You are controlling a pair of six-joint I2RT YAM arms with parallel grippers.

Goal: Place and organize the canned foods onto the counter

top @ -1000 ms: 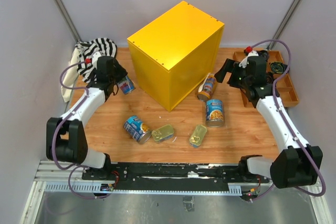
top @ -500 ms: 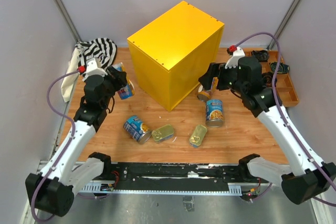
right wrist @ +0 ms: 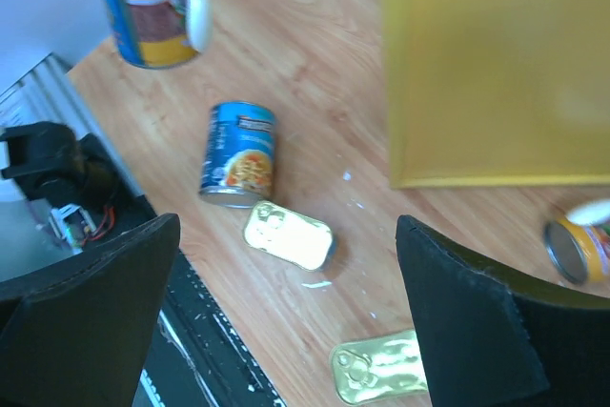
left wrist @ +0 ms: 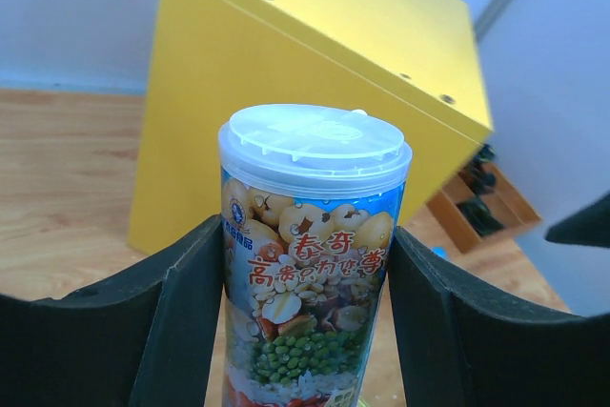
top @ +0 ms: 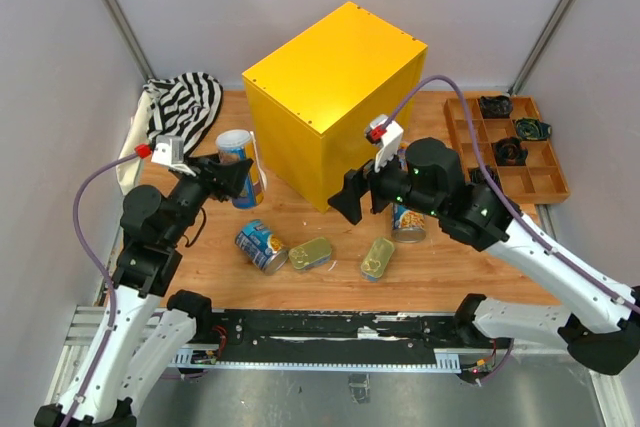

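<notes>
My left gripper (top: 230, 176) is shut on a tall slim white-lidded can (top: 238, 155), held upright above the table left of the yellow counter (top: 335, 97). In the left wrist view the can (left wrist: 310, 264) sits between both pads, with the counter (left wrist: 286, 64) behind it. My right gripper (top: 352, 199) is open and empty in front of the counter's near corner. Below it lie a blue can (right wrist: 238, 154) on its side and two golden tins (right wrist: 288, 235) (right wrist: 381, 369). The other slim can (right wrist: 577, 247) lies at the counter's foot. A second blue can (top: 408, 222) lies partly behind my right arm.
A brown compartmented tray (top: 545, 162) with small black gadgets sits at the back right. A striped cloth (top: 185, 102) lies at the back left. The blue can (top: 262, 245) and tins (top: 311, 253) (top: 377, 258) lie near the front rail.
My left arm has lifted the slim can up and toward the front. My right arm has swung left from the slim can at the counter to the table's middle, still open.
</notes>
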